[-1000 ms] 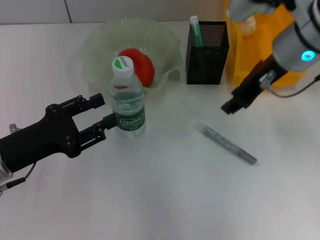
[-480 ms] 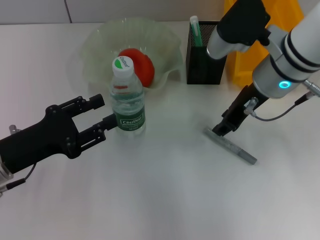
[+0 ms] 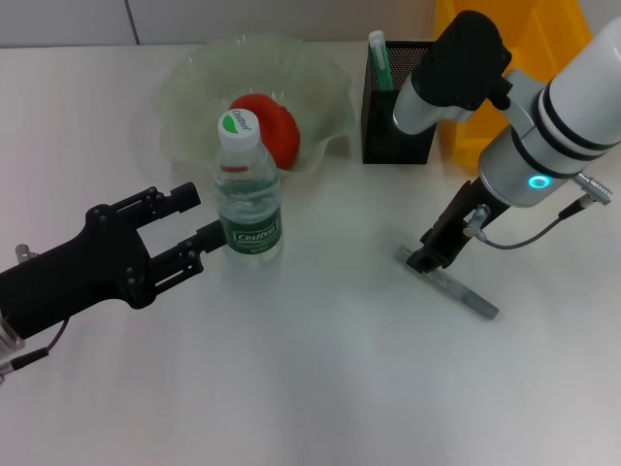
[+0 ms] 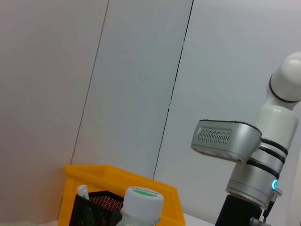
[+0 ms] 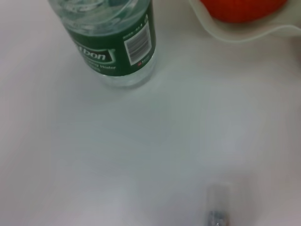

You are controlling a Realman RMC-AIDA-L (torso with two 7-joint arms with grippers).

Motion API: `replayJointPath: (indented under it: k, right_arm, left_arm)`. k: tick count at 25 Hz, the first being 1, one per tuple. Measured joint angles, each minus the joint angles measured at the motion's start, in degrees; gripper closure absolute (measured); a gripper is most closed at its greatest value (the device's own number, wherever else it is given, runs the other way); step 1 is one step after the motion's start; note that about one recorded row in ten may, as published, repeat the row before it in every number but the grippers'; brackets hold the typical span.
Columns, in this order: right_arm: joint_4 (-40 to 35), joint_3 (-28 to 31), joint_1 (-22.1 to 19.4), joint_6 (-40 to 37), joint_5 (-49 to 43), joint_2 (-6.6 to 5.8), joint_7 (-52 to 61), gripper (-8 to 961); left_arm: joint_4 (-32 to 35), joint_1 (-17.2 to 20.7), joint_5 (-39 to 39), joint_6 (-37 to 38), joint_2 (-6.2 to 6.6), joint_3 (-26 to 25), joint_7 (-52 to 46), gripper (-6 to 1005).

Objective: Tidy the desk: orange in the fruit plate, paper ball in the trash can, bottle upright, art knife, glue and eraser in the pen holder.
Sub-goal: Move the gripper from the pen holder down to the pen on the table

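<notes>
The bottle (image 3: 247,199) stands upright in front of the fruit plate (image 3: 184,83), which holds the orange (image 3: 270,128). My left gripper (image 3: 202,217) is open, its fingertips just left of the bottle. The grey art knife (image 3: 456,286) lies flat on the table. My right gripper (image 3: 432,254) is low over the knife's far left end. The right wrist view shows the bottle (image 5: 117,42) and the knife tip (image 5: 217,209). A green-and-white stick (image 3: 376,53) stands in the black mesh pen holder (image 3: 406,107). The paper ball and eraser are out of view.
A yellow bin (image 3: 466,126) stands right of the pen holder, partly behind my right arm. White tabletop spreads across the front and between bottle and knife. The left wrist view shows the bottle cap (image 4: 143,198) and my right arm (image 4: 249,165) beyond.
My right arm has swung from beside the yellow bin down and left until its gripper reached the knife's far left end. The left gripper and bottle have stayed put.
</notes>
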Motion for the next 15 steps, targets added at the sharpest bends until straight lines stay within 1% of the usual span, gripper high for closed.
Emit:
replayJointPath:
  k: [7,15]
  right_arm:
    - [1.5,-0.9,0.0,2.1,0.9,0.07,0.4,625]
    - [2.9,-2.5,0.1,4.0,1.6,0.1,0.5,630]
  left_arm:
    - [0.0,0.2,-0.1,-0.1,0.03,0.0,0.1,391]
    - [0.0,0.2,-0.1,-0.3,-0.03,0.0,0.2,391]
